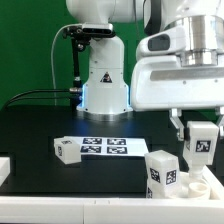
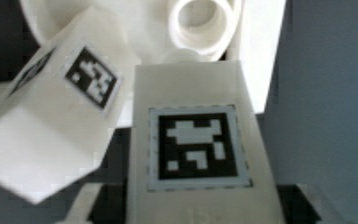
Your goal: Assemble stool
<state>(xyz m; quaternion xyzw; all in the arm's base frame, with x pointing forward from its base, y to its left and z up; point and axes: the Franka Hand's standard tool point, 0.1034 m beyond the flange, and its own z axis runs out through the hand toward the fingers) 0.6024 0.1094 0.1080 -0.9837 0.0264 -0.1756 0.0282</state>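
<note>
- White plastic in the grip: clamping one short leg between the fingers of the gripper, with the jaws roughly half apart and pressing on the leg's sides.
- Hanging at the exterior view's right, above the black table and clear of it.
- Carrying that leg upright, with its long axis running straight down from the wrist and its tagged face turned toward the exterior camera.
- Looking along the leg in the wrist view and finding the round seat just beyond its far end.
- Spotting one open hole in the seat, a little off the leg's line.
- Judging the coming move as hinging on bringing that axis over the hole before lowering.
- Placing the seat, in the exterior view, low at the right, beneath and just in front of the held leg, and making out its round socket there, partly hidden by the white rail.
- Noting a second leg tilting beside the held one and close against the seat, and failing to tell whether seated in it or merely leaning.
- Seeing a tagged block standing near the seat, probably that same second leg.
- Seeing another leg lying well apart, just beside the marker board.
- Missing the fingertips, the held leg's lower end and a narrower peg there.
</note>
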